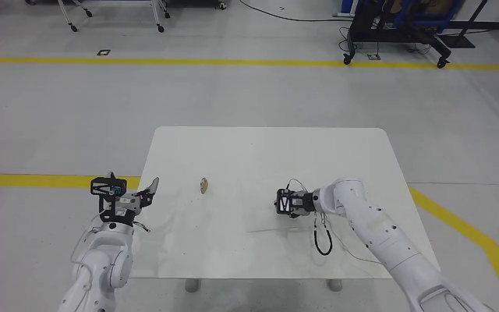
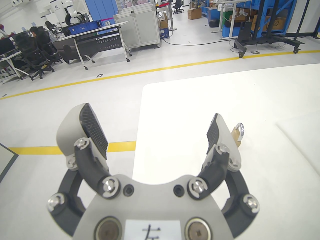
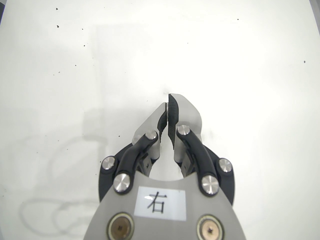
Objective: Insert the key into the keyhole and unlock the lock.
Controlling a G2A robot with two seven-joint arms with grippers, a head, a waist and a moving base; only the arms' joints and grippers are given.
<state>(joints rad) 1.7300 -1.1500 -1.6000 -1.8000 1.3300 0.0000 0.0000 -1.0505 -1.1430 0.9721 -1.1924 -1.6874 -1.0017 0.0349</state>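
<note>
A small brass padlock (image 1: 203, 185) with a silver shackle lies on the white table (image 1: 273, 148), left of centre. In the left wrist view the padlock (image 2: 238, 133) sits just past one fingertip. My left gripper (image 1: 142, 192) (image 2: 151, 116) stands open over the table's left edge with nothing between its fingers. Right of centre, my right gripper (image 1: 281, 201) (image 3: 167, 106) is low over the table, shut on a thin silver key (image 3: 166, 112), seen edge-on between the pads. The padlock and the right gripper are well apart.
A black cable loop (image 1: 322, 238) hangs from the right arm over the table's front right. The table's left edge (image 2: 138, 131) runs under the left gripper, with floor and a yellow line (image 1: 47, 180) beyond.
</note>
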